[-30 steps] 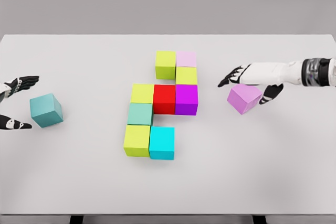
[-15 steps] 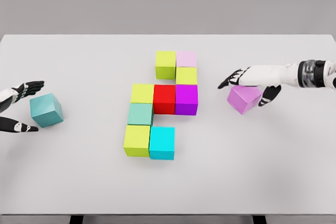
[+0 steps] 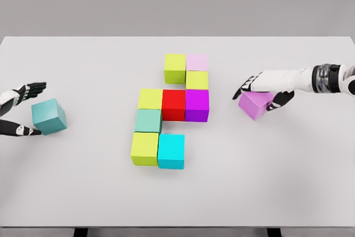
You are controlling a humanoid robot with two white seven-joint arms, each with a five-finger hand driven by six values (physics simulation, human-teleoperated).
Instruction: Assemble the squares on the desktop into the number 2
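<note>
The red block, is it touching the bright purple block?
Yes, the red block sits flush against the bright purple block on its right side.

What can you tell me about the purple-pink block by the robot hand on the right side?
The purple-pink block is a plain, smooth cube, orchid coloured, with a lighter top and darker sides. It sits on the white table, turned a bit crooked, apart from the other blocks and to the right of the magenta one. The right robot hand lies over its top, dark fingers on both sides; whether it is squeezing yet is hard to tell.
</note>
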